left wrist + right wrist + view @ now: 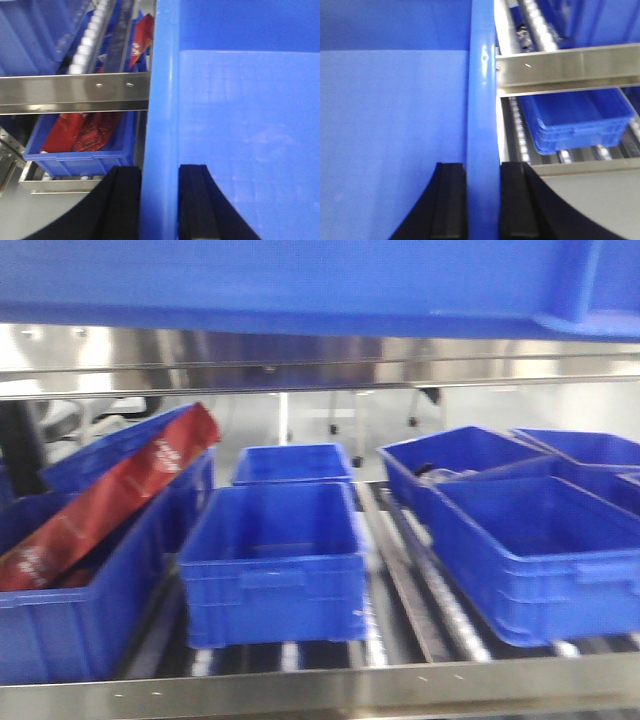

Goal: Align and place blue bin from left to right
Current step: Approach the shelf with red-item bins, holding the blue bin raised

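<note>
Left gripper (159, 200) pinching one side wall of the blue bin (300, 280), jaws pressed astride the thick rim; right gripper (482, 200) clamped likewise on the opposite wall; the bin hangs between the 2 arms, clear of the rack, and in the front view its underside fills the top of the frame over the upper steel rail (320, 370). Below, on the roller shelf (440, 610): a left crate (60, 620) holding a red package (110, 495) at the left edge; a middle crate (272, 560) with 1 more behind it; right-hand crates (540, 550) toward the right edge. Step in hand, by judgement: carrying the bin to its lane. Good practice: hold both wrists level so the load does not tilt; keep the spacing between the arms fixed, since drift would twist the walls; square the bin to the shelf's front edge before lowering; release only once the base rests on the rollers.
</note>
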`<state>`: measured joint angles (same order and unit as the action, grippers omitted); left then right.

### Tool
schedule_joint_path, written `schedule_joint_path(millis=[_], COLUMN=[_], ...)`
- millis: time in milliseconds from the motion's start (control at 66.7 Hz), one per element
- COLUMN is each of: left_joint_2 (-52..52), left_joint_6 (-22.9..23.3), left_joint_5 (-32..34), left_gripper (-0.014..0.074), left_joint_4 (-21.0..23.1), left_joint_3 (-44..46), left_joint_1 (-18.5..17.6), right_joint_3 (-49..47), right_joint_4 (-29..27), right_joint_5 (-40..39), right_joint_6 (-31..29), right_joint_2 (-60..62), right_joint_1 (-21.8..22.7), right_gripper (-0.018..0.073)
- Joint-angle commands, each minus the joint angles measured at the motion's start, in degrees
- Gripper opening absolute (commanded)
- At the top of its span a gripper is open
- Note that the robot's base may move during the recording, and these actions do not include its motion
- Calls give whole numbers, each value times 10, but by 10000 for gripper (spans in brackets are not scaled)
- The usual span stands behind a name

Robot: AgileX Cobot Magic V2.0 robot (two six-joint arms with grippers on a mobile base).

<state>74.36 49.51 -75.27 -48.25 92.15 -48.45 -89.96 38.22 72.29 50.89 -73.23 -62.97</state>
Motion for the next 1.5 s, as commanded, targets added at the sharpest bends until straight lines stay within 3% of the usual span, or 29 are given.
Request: schedule_joint_path(millis=[0, 1485], left_joint_2=[1, 1], left_joint_6=[10, 10], left_joint_5=[53, 53], left_gripper=[-111, -111], left_joint_4=[-24, -24], left_joint_3=[7, 7], left_joint_1=[-9, -9], right_joint_3=[-6, -6], right_joint_4=[-8, -8], right_joint_5=[-179, -179], right_joint_6=[-1, -1], right_joint_2=[2, 2], right_joint_1=[-10, -10], right_gripper=[-166, -166])
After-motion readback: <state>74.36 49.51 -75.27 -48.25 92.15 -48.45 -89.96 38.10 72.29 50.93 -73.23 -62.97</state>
